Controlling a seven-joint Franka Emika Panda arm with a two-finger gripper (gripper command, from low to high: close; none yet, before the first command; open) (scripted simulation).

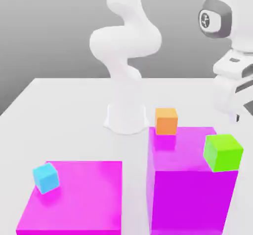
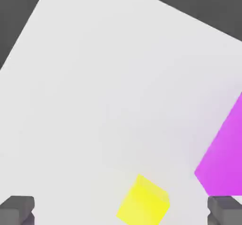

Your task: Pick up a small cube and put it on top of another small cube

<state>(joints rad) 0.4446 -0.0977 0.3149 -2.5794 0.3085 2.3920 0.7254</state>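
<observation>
**Ana:** Gripper first: its two dark fingertips sit far apart at the lower corners of the hand view, so the jaws stand wide and nothing is between them. In the exterior view the hand hangs at the right edge of the frame, above the table.

**Ben:** Why so wide, do you think?

**Ana:** Most likely to straddle the yellow cube. It lies on the bare white table, low in the hand view and a little right of centre, between the two fingertips' lines but clear of both. It sits turned at an angle to them, so I'd guess the wrist needs a twist before the pads meet flat faces.

**Ben:** And further out?

**Ana:** A magenta face cuts into the hand view's right side, near the yellow cube but apart from it. In the exterior view that reads as the tall magenta block, lower right, carrying the orange cube at its back corner and the green cube at its front right edge (tilted, slightly overhanging). A flat magenta slab at lower left holds a cyan cube.

**Ben:** So which is the target?

**Ana:** Can't tell; any could serve. The lift hasn't begun.
</observation>
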